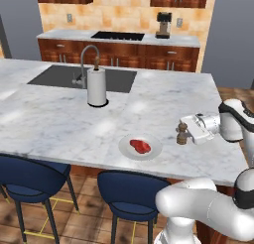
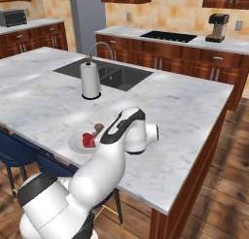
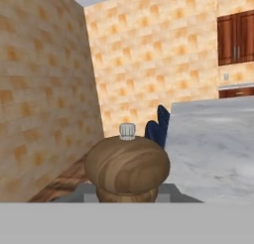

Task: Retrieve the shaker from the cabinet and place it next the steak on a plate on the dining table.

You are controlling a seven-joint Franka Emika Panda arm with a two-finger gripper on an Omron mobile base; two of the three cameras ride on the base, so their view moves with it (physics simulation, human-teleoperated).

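The shaker (image 1: 182,133) is a small dark brown turned-wood mill with a narrow waist and a rounded top; in the hand view its grainy wooden dome (image 3: 127,163) sits close against the camera with a small ribbed silver knob on top. It stands upright in the air well above the bench (image 1: 59,124), pinched at its side by the jaws of the gripper (image 1: 187,132), which reach in level from the right, pressed together on the wood. The bench is a wide island with a smooth white-grey veined marble top and a reddish wood base, with a dark inset sink (image 1: 59,77) and a curved silver faucet (image 1: 88,54) toward its far side. Just to the left of the shaker, near the front edge of the marble, lies the round, shallow white plate (image 1: 140,147), and on it the steak (image 1: 140,146), a small flat red piece much smaller than the plate; shaker and plate are close but apart. A tall white paper-towel roll (image 1: 96,87) stands upright on a dark round foot, well back from the plate beside the sink. Bare marble lies between the plate and the roll and to the right of the plate up to the island's right edge. Two dark blue stools (image 1: 126,188) are tucked under the front edge below the plate. In the right base view the arm's white elbow covers most of the shaker, leaving only its top (image 2: 98,128) showing beside the steak.
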